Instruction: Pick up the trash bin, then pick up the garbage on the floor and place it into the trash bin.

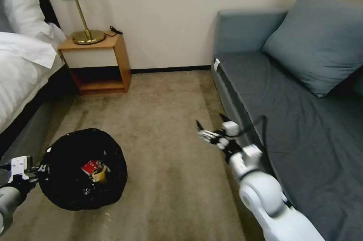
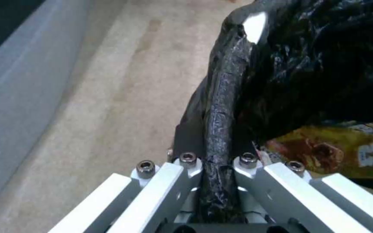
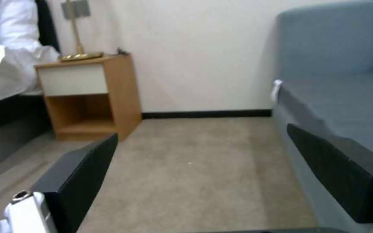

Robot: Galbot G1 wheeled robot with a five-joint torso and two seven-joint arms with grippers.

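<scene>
The left gripper [image 1: 37, 171] clamps its fingers on the crinkled, glossy black rim of the round trash bin [image 1: 72, 184], near the bed [image 1: 22, 78]. Red and gold wrappers [image 1: 94, 169] lie inside. Beside the sofa [image 1: 287, 120], the right gripper [image 1: 208, 125] hangs with fingers spread, empty.

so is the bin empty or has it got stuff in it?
Not empty. The trash bin holds a red-white wrapper and a gold wrapper; the left tool grips its rim.
</scene>
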